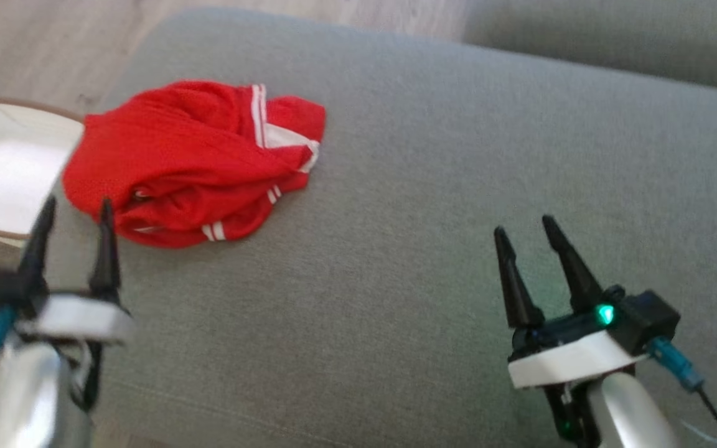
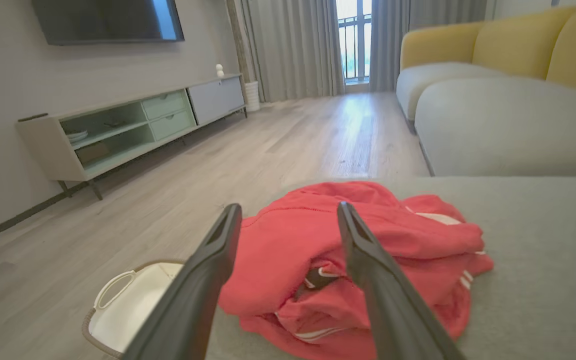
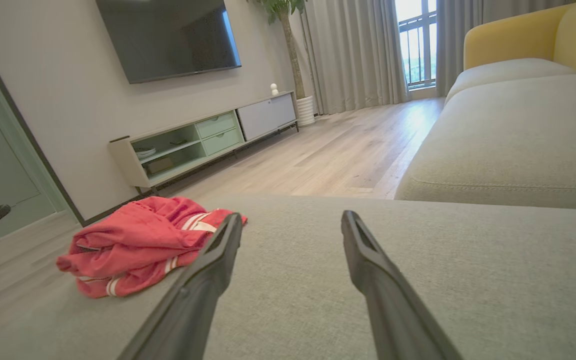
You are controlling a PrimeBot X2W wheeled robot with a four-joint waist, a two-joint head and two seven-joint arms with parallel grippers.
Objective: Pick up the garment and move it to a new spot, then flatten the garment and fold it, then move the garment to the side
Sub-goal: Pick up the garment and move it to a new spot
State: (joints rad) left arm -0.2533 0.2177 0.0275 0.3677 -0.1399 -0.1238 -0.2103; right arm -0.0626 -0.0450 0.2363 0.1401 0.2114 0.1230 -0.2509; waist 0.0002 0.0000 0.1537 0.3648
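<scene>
The crumpled red garment point(image 1: 190, 162) lay on the grey cushion point(image 1: 427, 186), with the left gripper point(image 1: 78, 200) just beside it, perhaps touching, and the right gripper point(image 1: 523, 224) well apart, both with jaws wide and empty.

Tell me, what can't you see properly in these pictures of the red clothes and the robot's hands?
Red garment: bunched up, so its own folds hide its shape and kind.
Left gripper: blurred in the head view.
White basket: cut off by the head view's left edge; that gripper's finger covers part of it in the left wrist view.
Shelf items: too small to name in both wrist views.
</scene>
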